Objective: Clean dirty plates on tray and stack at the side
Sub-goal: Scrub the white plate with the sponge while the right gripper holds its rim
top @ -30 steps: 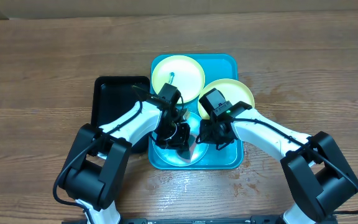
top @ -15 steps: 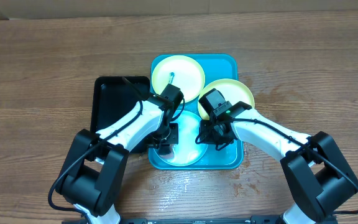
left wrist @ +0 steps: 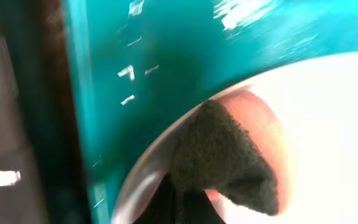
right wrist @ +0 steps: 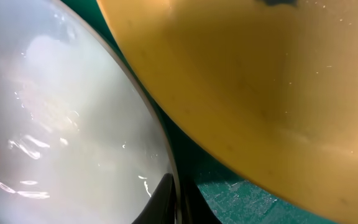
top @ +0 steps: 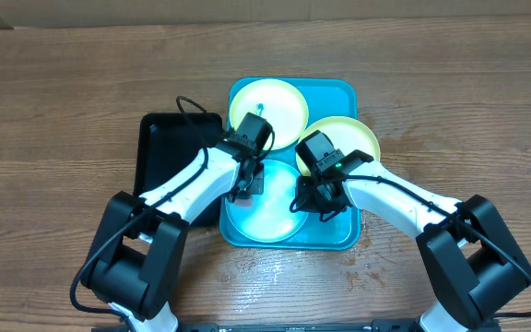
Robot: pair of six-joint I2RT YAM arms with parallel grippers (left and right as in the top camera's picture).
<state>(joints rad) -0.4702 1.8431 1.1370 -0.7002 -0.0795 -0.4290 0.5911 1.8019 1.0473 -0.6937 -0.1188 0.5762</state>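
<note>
On the worktop (top: 63, 92), far left: a black tub (top: 164, 152) sits against the tray's left wall.
Left tool (top: 247, 177): clenched on a dark scrub pad (left wrist: 222, 155), which presses on the cyan plate's left rim.
Cyan plate (top: 265, 214): lies in the tray's near half; its whitish centre looks wet and unmarked.
Tray (top: 344, 92): turquoise, mid-worktop, carrying all three plates.
Back plate (top: 270, 106): yellow-green, in the tray's far half, with a small dark smear.
Right tool (top: 313, 201): closed, seemingly pinching the cyan plate's right rim.
Right plate (top: 353, 138): yellow-green, overhanging the tray's right rim, and smeared.
Step in hand: likely scrubbing the first plate, with nothing stacked yet.
Next move: needs the pad lifted clear, then the cyan plate carried to bare worktop.
</note>
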